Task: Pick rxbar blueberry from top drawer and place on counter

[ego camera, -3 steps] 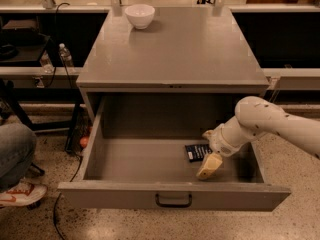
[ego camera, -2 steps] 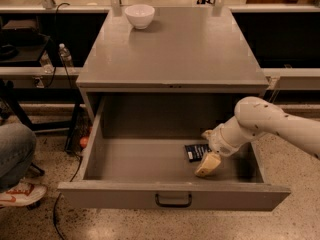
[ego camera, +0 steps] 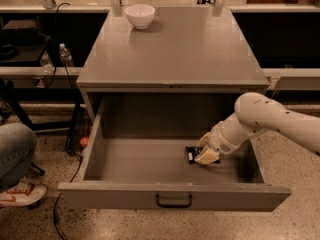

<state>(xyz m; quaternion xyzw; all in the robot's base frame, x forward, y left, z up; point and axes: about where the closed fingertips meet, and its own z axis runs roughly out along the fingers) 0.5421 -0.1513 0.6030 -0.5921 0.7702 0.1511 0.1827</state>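
The tool's fingers have closed in on the bar since a second ago. The tool (ego camera: 206,156) has crept a tiny bit toward the back of the top drawer (ego camera: 150,196), and the rxbar blueberry (ego camera: 191,154) lies where it did.

The drawer is pulled wide open. The bar lies flat on the drawer floor, in the right half of the drawer, about midway between the drawer's front panel and its back wall. It is dark with small white print.

The white arm (ego camera: 265,119) reaches in over the drawer's right wall and bends down to the floor. The tool sits right on top of the right part of the bar, so only the left part of the bar peeks out. That means the bar lies just to the drawer's left of the tool, touching it or right under it. I think the bar's long side runs from left to right across the drawer, but the tool hides too much of it to be sure.

The tool is nearly closed, but I cannot tell if it has the bar yet.

The bar must end up on the bench (ego camera: 190,49), which is the flat grey top above the drawer. A white bowl (ego camera: 140,15) sits on it, far back from the drawer. I think the next move is to get hold of the bar and lift it straight up, clear of the drawer's walls.
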